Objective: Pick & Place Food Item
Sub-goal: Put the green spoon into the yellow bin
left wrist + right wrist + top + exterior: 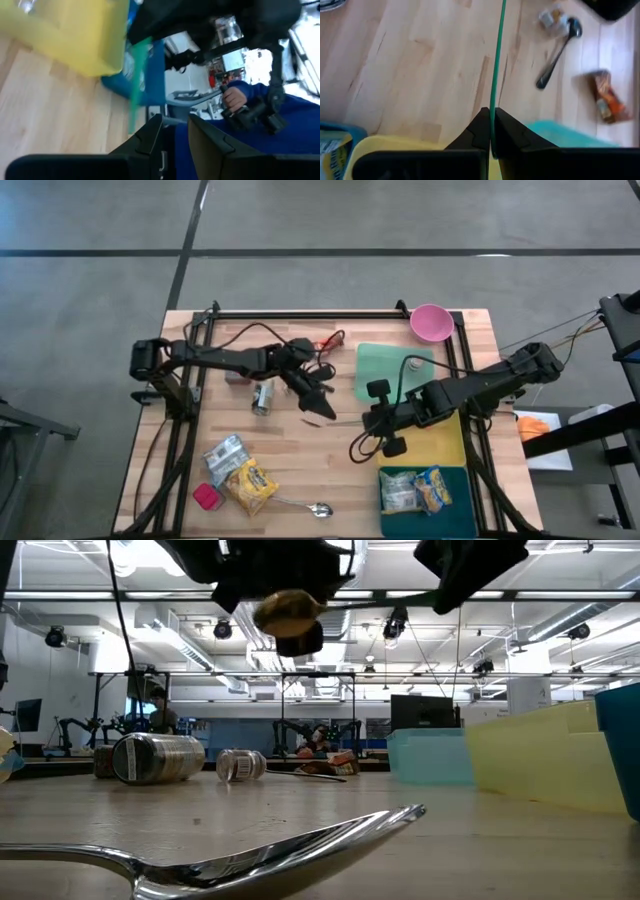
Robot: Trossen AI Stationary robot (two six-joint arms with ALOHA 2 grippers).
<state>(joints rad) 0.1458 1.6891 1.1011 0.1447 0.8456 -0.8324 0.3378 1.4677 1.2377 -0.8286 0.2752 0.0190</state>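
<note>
My right gripper [491,112] [372,420] hangs above the table's middle, shut on a thin green strip [496,60] that shows only edge-on. The left wrist view shows the same strip [140,80] as a blurred green band in front of the bins. My left gripper [175,122] [322,408] is just to the left of the right one. It points toward the right gripper and is open, with nothing between its fingers. In the low view a golden-brown lump [288,612] hangs under the dark grippers; whether it belongs to the strip, I cannot tell. My right gripper pinches the green strip [492,102] between its two fingers and slants down toward the table's left. The strip runs on past the fingertips, along the fingers, and is lifted clear of the table. Which part of the thing this is, I cannot tell.
A can and a small box lie left of the grippers, and a spoon [305,506] and packets [240,475] lie near the front edge. On the right stand a green bin [385,380], a yellow bin [450,442] and a blue bin [392,525] with packets. A pink bowl [431,321] sits far right.
</note>
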